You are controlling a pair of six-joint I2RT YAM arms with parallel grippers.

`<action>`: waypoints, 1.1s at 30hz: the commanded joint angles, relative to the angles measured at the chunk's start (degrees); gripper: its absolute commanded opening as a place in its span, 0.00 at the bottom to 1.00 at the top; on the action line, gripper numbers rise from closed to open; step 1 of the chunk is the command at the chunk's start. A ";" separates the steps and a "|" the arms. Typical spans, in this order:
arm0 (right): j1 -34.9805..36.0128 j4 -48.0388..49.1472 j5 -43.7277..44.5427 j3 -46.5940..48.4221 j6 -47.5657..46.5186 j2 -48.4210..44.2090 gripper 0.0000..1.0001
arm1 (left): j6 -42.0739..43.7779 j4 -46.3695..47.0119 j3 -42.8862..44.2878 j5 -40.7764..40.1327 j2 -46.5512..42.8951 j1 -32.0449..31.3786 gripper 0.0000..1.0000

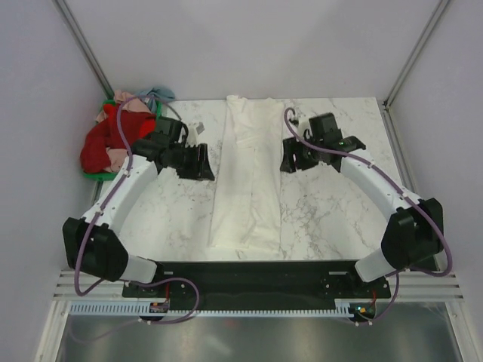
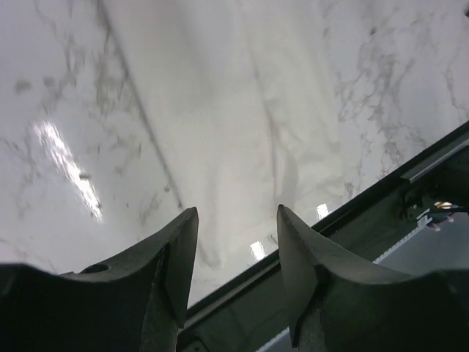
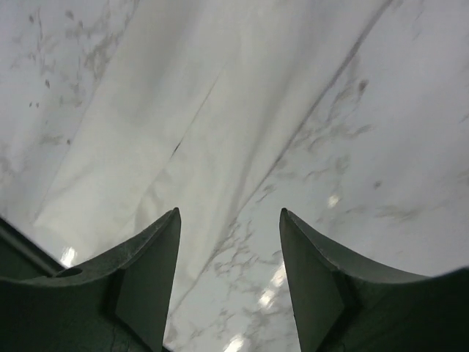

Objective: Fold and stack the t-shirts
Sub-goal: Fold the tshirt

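The left pincer (image 1: 202, 163) and the right pincer (image 1: 289, 157) hang on either side of a cream-white t-shirt (image 1: 247, 181), each with its jaws fairly wide apart and nothing between them. The shirt lies folded into a long strip down the middle of the marble tabletop (image 1: 332, 211). Red, pink and pale blue t-shirts (image 1: 102, 147) are heaped in a green crate (image 1: 102, 176) at the far left corner.

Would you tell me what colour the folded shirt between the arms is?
The shirt is cream-white, shown best in the top external view.
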 commanded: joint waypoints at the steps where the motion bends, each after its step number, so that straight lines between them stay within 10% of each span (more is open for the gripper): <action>1: 0.07 -4.72 -12.47 -12.42 11.48 -0.15 0.64 | -12.72 0.40 -11.34 5.50 -0.59 6.30 0.54; 14: 0.25 1.08 -20.66 -40.30 22.04 -4.21 0.70 | -18.62 10.42 -38.96 11.05 0.63 7.99 0.63; 33: 10.26 6.62 -14.51 -34.34 31.71 7.13 0.71 | -19.59 16.49 -43.80 14.39 7.92 7.38 0.44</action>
